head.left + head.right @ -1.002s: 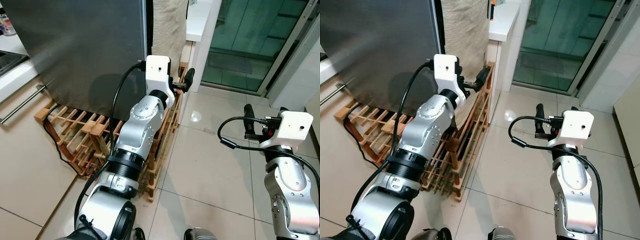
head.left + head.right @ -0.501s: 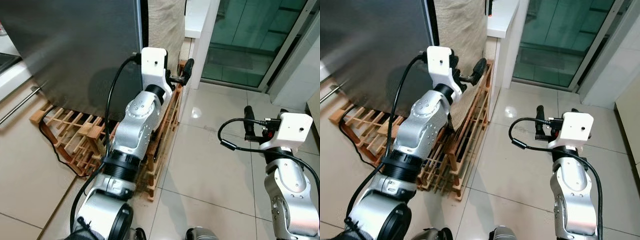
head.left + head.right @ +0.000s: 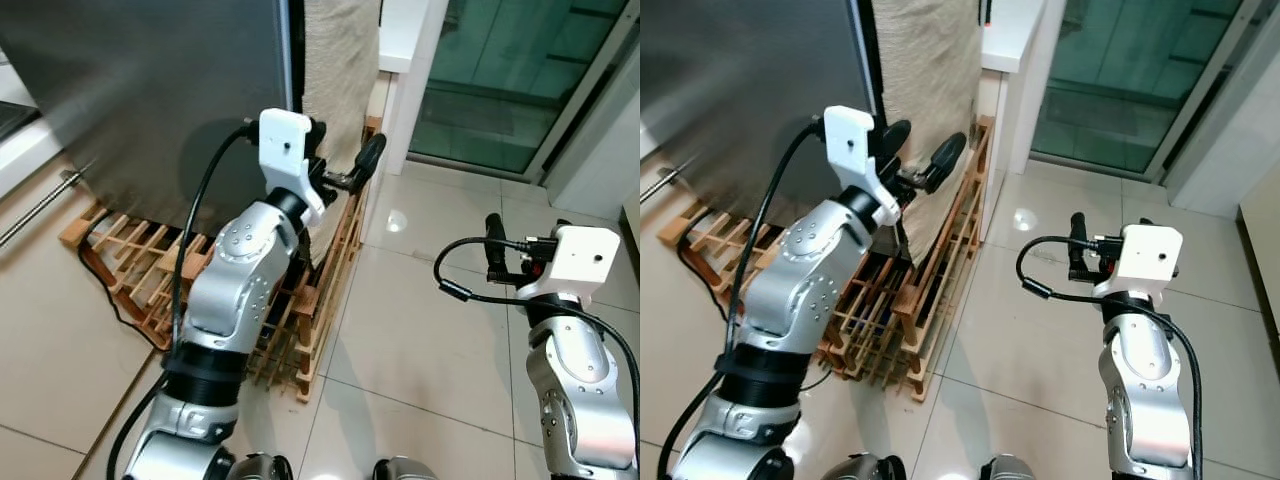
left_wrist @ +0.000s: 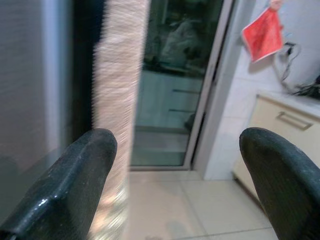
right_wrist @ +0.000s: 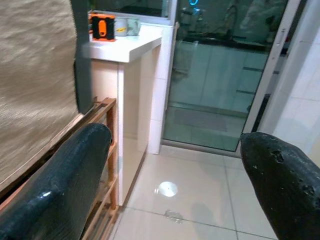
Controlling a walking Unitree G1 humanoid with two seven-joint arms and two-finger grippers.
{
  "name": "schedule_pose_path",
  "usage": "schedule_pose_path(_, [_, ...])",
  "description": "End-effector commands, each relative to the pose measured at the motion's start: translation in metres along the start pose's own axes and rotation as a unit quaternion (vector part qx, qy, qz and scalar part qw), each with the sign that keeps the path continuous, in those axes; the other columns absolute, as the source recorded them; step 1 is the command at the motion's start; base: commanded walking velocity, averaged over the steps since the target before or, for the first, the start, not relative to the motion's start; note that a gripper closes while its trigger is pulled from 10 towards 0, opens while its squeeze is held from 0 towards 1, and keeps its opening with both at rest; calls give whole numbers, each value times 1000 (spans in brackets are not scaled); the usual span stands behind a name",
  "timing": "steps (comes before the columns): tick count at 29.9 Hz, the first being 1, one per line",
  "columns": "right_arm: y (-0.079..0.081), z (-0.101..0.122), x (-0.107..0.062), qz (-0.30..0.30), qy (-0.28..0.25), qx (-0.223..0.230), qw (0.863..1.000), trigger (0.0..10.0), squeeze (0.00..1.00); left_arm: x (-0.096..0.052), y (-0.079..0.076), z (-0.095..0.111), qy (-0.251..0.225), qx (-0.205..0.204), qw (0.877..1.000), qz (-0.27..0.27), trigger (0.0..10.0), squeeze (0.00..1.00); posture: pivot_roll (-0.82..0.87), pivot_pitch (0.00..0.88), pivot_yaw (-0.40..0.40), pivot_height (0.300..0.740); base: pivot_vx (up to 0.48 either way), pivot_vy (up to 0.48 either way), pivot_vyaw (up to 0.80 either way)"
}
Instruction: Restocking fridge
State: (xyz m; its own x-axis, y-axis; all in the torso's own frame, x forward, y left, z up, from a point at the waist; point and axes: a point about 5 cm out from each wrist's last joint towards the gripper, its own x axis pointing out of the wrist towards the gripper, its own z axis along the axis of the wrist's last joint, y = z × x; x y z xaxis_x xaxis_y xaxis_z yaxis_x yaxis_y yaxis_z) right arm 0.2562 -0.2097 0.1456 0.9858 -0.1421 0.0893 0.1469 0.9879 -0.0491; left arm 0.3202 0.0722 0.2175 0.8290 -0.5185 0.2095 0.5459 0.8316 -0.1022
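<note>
The left claw (image 3: 916, 160), fingers spread wide and holding nothing, is raised at the right edge of the grey fridge door (image 3: 150, 90), which lies just to its left, with the beige cloth-covered panel (image 3: 925, 70) just behind it. The right claw (image 5: 175, 165) (likewise spread wide and empty) is held over the tiled floor (image 3: 430, 320), well apart from the fridge door. A wooden rack (image 3: 150, 270) is seen on the floor below the left claw.

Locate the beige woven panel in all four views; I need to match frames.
Left eye view: beige woven panel, upper centre, right of the grey fridge door.
Right eye view: panel, upper centre-left.
Left wrist view: panel, a blurred strip beside the fridge door.
Right wrist view: panel, beside the white counter.
Shared landmark: glass sliding door.
</note>
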Motion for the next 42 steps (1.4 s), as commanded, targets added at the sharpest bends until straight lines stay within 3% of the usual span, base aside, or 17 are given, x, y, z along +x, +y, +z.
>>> schedule_pose_path(1, [1,2,1,4,-8,0,1000,10000,0,-3,0,5,-6,-2,1000,-6,10000,0,-164,14,17,728,0,0,0])
schedule_pose_path(10, [2,1,3,7,-8,-1,1000,10000,0,3,-2,5,-7,-13,1000,13,10000,0,-165,5,16,728,0,0,0])
schedule_pose_path(19, [-2,2,2,1,-11,-7,1000,10000,0,16,5,-8,20,-1,996,89,10000,0,-189,8,19,728,0,0,0])
schedule_pose_path(34, [-3,1,0,-3,-8,-8,1000,10000,0,29,1,-5,10,4,995,98,10000,0,-195,19,20,728,0,0,0])
schedule_pose_path(42, [-4,1,-1,-5,-8,-8,1000,10000,0,38,10,-3,11,18,989,148,10000,0,-208,23,25,728,0,0,0])
